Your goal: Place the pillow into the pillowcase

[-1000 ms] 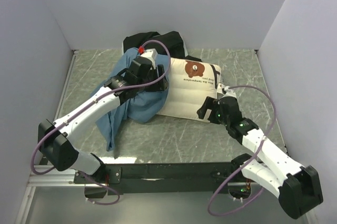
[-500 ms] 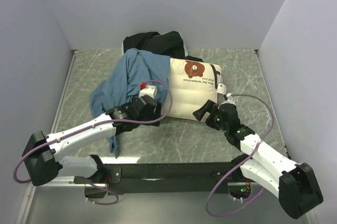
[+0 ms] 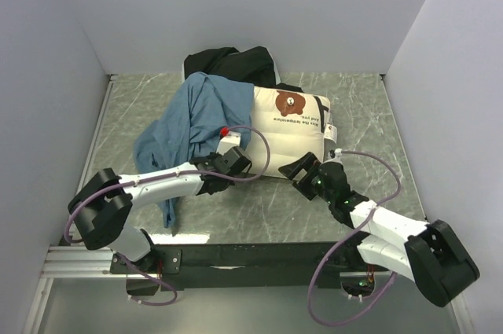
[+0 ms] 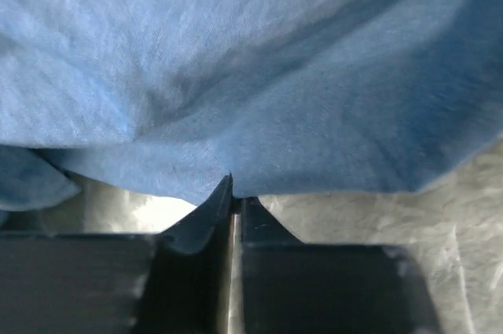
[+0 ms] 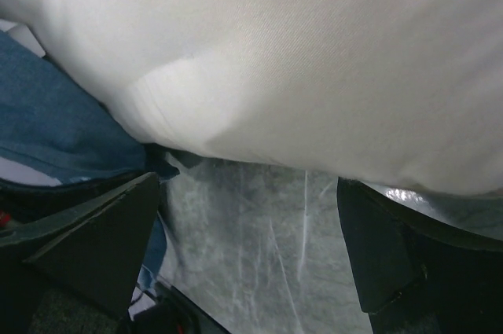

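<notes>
1. The pillow (image 3: 287, 133) is lying toward the back of the tabletop (image 3: 259, 208), label up. The pillowcase (image 3: 189, 122) is bunching over its left end and trailing off to the left. We can't tell if that end is actually inside or just covered.
2. The left claw (image 4: 234, 192) is sitting at the pillowcase's near hem with its fingers almost together, just a sliver between them. We can't tell if any cloth is caught. If it's only nipping the very edge, or one layer, we're guessing a pull slips off or drags the mouth shut.
3. The right claw (image 5: 247, 189) is gaping wide at the pillow's near edge, holding nothing. If it bites too shallow, the stuffing is probably squishing out.
4. With nothing pinning the pillow, tugging the pillowcase is risking shoving the pillow into the black cloth (image 3: 228, 60) behind.
</notes>
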